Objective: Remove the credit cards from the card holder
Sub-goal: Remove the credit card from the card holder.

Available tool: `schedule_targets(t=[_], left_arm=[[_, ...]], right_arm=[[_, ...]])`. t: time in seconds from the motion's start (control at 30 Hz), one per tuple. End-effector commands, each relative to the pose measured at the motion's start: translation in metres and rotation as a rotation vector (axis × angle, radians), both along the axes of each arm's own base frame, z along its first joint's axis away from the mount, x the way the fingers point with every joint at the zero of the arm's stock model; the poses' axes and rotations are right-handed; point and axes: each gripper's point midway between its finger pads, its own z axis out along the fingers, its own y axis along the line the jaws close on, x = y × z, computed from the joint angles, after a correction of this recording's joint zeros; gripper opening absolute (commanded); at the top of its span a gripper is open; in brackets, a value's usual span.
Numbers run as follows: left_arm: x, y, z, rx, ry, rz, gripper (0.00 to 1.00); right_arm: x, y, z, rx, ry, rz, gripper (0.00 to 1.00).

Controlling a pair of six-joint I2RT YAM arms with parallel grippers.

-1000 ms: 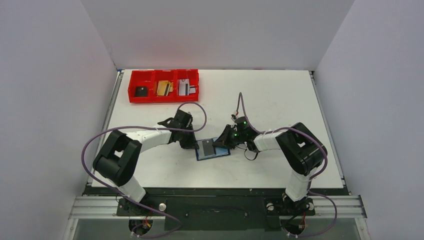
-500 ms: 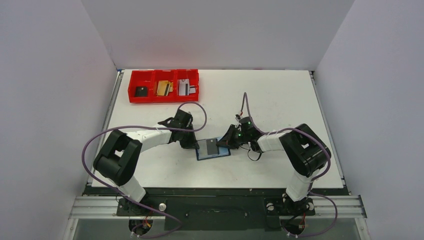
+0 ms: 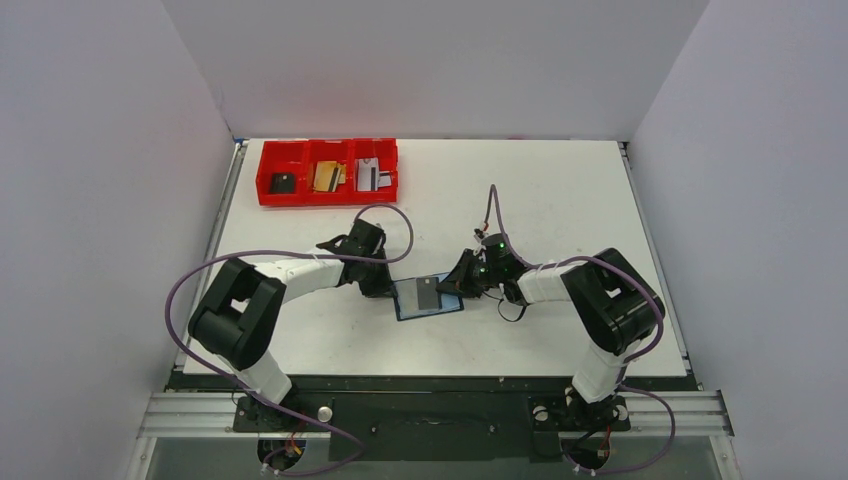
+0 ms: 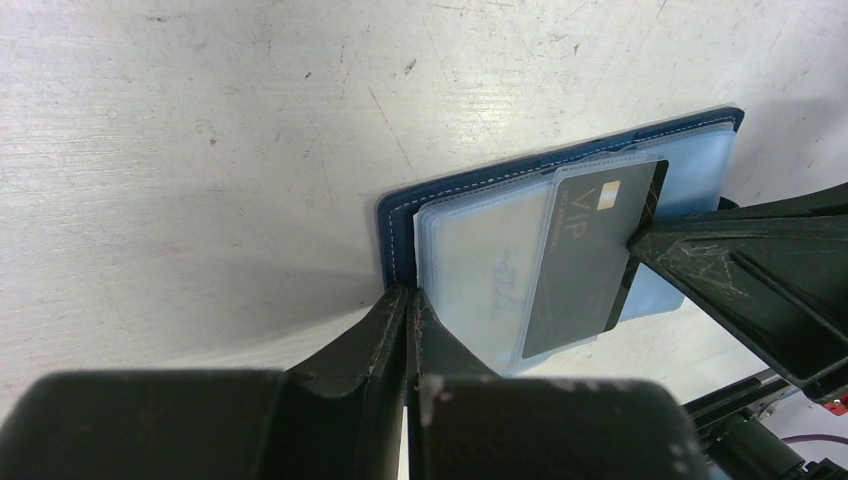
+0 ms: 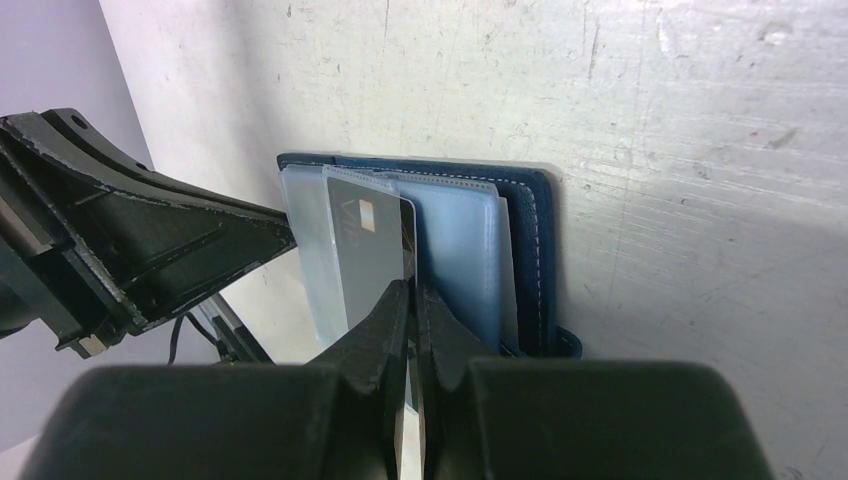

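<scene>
An open navy card holder (image 3: 442, 306) lies flat on a white table (image 3: 560, 200), with its clear sleeves (image 4: 480, 270) facing up. At the holder's left edge, the left gripper (image 4: 408, 297) has its fingers pressed together, tips against the cover and sleeves; it is unclear whether they nip anything. At the holder's right side, the right gripper (image 5: 410, 287) pinches the edge of a dark card (image 4: 590, 260) marked VIP, which lies across the sleeves over the holder's middle. Well beyond the holder, far and to the left, a red tray (image 3: 330, 199) holds a black card (image 3: 283, 183), gold cards (image 3: 327, 177) and silvery cards (image 3: 372, 177), in separate compartments.
</scene>
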Motion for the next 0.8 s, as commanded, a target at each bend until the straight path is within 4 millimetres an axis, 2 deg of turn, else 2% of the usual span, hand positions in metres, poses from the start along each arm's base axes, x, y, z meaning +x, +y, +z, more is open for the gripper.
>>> schedule_targets(t=[0.0,0.07,0.27,0.43,0.57,0.77], left_arm=[[-0.013,0.023,-0.019,0.123,0.05,-0.013,0.0],[-0.007,0.019,-0.008,0.113,0.02,-0.026,0.0],[0.012,0.004,0.042,0.087,-0.097,-0.068,0.0],[0.015,-0.019,0.069,0.03,-0.153,-0.124,0.09],[0.015,-0.04,0.076,-0.017,-0.162,-0.167,0.11],[0.013,-0.06,0.057,-0.052,-0.126,-0.2,0.07]], right_arm=[[-0.001,-0.019,-0.014,-0.1,-0.014,-0.02,0.0],[-0.003,-0.018,-0.013,-0.102,-0.017,-0.01,0.0],[-0.005,-0.012,-0.013,-0.105,-0.02,0.006,0.0],[-0.005,-0.006,-0.01,-0.103,-0.028,0.017,0.0],[-0.005,-0.004,-0.011,-0.103,-0.026,0.018,0.0],[-0.005,-0.003,-0.011,-0.104,-0.025,0.018,0.0]])
